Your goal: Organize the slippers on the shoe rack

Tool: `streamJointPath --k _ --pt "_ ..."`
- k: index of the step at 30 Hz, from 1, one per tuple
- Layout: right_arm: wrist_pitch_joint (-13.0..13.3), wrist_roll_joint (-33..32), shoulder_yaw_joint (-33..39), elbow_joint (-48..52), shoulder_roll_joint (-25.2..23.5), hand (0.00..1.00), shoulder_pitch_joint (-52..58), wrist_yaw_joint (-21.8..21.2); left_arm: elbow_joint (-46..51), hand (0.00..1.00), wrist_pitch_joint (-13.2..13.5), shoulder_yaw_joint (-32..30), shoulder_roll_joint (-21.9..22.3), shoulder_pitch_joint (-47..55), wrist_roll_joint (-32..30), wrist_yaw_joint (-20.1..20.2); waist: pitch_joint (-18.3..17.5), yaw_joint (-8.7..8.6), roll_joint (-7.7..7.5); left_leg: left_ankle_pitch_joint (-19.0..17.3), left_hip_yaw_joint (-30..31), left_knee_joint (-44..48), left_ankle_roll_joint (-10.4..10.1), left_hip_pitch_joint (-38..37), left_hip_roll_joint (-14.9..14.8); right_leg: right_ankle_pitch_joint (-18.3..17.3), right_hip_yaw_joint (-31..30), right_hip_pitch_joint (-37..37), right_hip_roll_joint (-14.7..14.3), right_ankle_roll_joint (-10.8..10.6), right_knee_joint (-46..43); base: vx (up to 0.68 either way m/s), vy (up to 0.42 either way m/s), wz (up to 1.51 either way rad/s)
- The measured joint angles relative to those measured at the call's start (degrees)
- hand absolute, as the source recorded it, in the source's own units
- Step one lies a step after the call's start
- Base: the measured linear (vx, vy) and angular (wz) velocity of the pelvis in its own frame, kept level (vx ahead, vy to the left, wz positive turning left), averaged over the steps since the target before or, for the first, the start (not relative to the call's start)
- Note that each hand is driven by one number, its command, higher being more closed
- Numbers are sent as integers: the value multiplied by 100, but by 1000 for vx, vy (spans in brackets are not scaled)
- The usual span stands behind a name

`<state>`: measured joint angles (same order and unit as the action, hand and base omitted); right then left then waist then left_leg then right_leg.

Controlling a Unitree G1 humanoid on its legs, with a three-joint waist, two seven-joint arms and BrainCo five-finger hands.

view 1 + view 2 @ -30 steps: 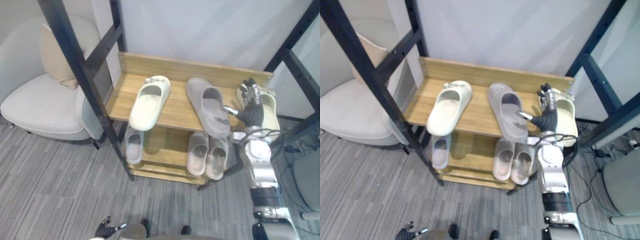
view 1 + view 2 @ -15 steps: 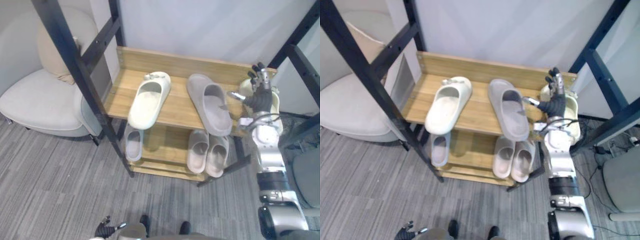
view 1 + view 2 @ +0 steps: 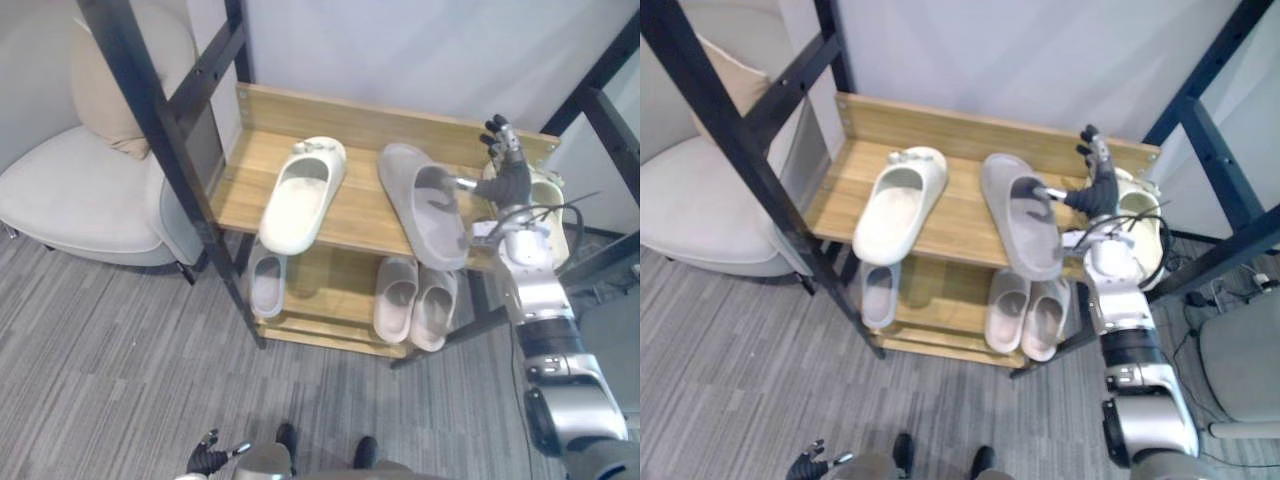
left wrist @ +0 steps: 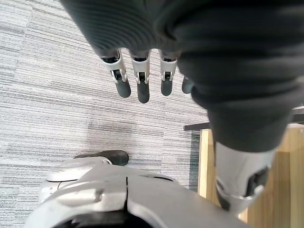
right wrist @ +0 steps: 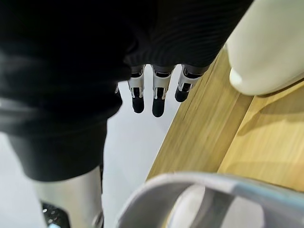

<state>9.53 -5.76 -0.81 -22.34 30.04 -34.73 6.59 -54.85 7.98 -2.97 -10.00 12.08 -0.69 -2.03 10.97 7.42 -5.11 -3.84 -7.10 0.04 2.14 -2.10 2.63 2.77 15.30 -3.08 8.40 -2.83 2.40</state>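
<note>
The wooden shoe rack [image 3: 352, 122] carries three slippers on its top shelf: a cream slipper [image 3: 303, 193] at the left, a grey slipper [image 3: 425, 203] in the middle and a second cream slipper [image 3: 1137, 222] at the right end, partly behind my arm. My right hand [image 3: 508, 180] stands open between the last two. Its fingers [image 5: 159, 102] point up along the back board and its thumb reaches to the grey slipper's strap [image 5: 190, 190]. On the lower shelf lie a small grey slipper [image 3: 267, 283] and a beige pair [image 3: 415, 300]. My left hand [image 4: 137, 85] hangs open low over the carpet.
A slanted black metal post [image 3: 160, 150] crosses in front of the rack's left end, and more black framing [image 3: 600, 90] stands at its right. A pale armchair [image 3: 80, 190] with a cushion sits to the left. A grey chair seat [image 3: 1240, 370] is at the right edge.
My right hand has moved from over the right cream slipper toward the back board and the grey slipper, its thumb now at the strap. The camera shifted a little.
</note>
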Motion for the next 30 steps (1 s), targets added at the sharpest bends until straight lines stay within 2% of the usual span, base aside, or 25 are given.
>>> streamJointPath --k 6,8,18,20,25,26,30 --pt "-70 157 -185 -225 207 0 -153 -106 30 0 10 -1 -4 2 5 -1 53 17 -6 144 132 -190 -11 -15 7 0 157 6 -5 0 1 -13 -13 11" --pt "-109 348 -298 -406 208 0 -279 -139 48 0 11 -1 -7 2 9 -1 60 46 -16 156 143 -199 -13 -15 1 1 172 6 -12 0 1 -10 -11 5" --pt "-143 374 -670 -823 208 0 -670 -208 89 0 15 -10 -45 17 81 0 121 130 -100 250 152 -318 -26 -10 0 2 199 22 -15 0 3 -2 -1 0" --pt "-201 502 -679 -895 208 0 -780 -211 130 0 14 -12 -45 17 86 -1 163 187 -105 303 161 -380 -27 7 0 20 213 101 -15 -28 3 -37 -7 2" --pt "-238 578 -910 -1123 206 0 -1105 -214 161 0 39 -62 -49 16 115 -6 288 207 -137 320 159 -388 -27 14 -3 21 216 100 -18 -28 0 0 0 0" --pt "-238 578 -920 -1164 204 100 -1157 -216 159 0 34 -62 -51 16 150 -7 296 216 -142 323 157 -396 -28 20 -3 21 215 101 -18 -28 0 0 0 0" --pt "-243 577 -1081 -1277 202 100 -1358 -227 155 0 28 -61 -71 17 256 -8 369 230 -163 326 133 -407 -32 15 -13 21 210 101 -27 -28 -2 -5 -3 -2"
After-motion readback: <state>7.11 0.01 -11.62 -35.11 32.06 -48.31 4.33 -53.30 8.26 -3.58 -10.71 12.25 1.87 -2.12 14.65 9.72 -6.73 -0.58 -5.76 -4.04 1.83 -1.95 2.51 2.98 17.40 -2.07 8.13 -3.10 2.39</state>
